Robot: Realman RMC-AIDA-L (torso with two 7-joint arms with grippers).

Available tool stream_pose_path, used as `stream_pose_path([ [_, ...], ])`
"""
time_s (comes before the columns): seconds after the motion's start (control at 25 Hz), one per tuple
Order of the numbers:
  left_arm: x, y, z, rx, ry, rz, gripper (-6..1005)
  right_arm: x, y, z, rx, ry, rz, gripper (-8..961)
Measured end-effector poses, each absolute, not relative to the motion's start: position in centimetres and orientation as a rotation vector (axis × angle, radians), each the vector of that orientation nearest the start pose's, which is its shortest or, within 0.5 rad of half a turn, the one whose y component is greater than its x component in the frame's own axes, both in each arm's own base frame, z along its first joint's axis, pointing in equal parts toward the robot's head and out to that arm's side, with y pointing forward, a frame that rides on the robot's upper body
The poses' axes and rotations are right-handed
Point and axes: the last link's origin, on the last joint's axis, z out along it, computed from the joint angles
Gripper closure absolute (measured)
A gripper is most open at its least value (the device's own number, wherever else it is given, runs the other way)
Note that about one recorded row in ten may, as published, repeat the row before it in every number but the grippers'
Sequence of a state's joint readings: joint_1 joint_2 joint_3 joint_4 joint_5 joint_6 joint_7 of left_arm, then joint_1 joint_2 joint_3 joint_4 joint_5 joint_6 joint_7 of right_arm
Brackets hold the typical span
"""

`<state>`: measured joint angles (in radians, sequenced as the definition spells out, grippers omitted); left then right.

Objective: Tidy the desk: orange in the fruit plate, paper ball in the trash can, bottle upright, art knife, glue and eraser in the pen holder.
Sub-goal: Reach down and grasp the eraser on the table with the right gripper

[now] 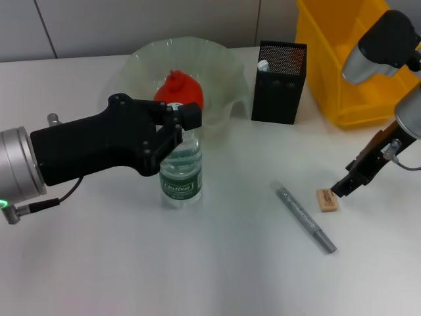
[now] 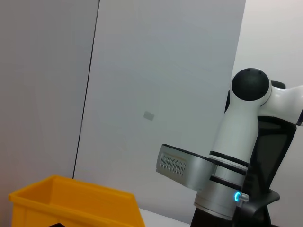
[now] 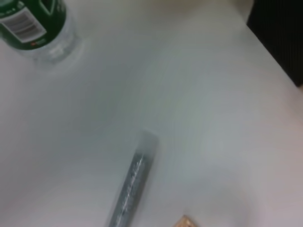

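The left pincer [image 1: 176,125] grips the upright bottle [image 1: 181,168] in front of the fruit plate [image 1: 223,62]. The right pincer [image 1: 342,189], closure unclear, hovers beside the eraser [image 1: 327,200]; next, probably grasping it.

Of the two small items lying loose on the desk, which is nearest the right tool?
The eraser, a tan block just beside the right tool; the grey art knife lies farther left.

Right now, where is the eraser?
In the head view the eraser lies on the table's right side, just beside the right pincer tip and right of the grey art knife.
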<state>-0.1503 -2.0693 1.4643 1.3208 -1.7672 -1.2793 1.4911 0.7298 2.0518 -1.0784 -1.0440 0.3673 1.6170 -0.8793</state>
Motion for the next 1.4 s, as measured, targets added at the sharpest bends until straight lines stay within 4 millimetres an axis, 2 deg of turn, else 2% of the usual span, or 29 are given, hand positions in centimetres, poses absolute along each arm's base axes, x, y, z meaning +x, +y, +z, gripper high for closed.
stream_pose_path([
  [0.48,-16.4,29.1,0.7,-2.67,-0.432,-0.982,1001,22.8,37.0,1.0,-2.691,0.852,-0.781,350],
  [1.4,-16.8,29.3,0.5,-2.669,-0.455,-0.98,1000,22.2,37.1,0.0,-2.724,0.842,-0.763,351],
])
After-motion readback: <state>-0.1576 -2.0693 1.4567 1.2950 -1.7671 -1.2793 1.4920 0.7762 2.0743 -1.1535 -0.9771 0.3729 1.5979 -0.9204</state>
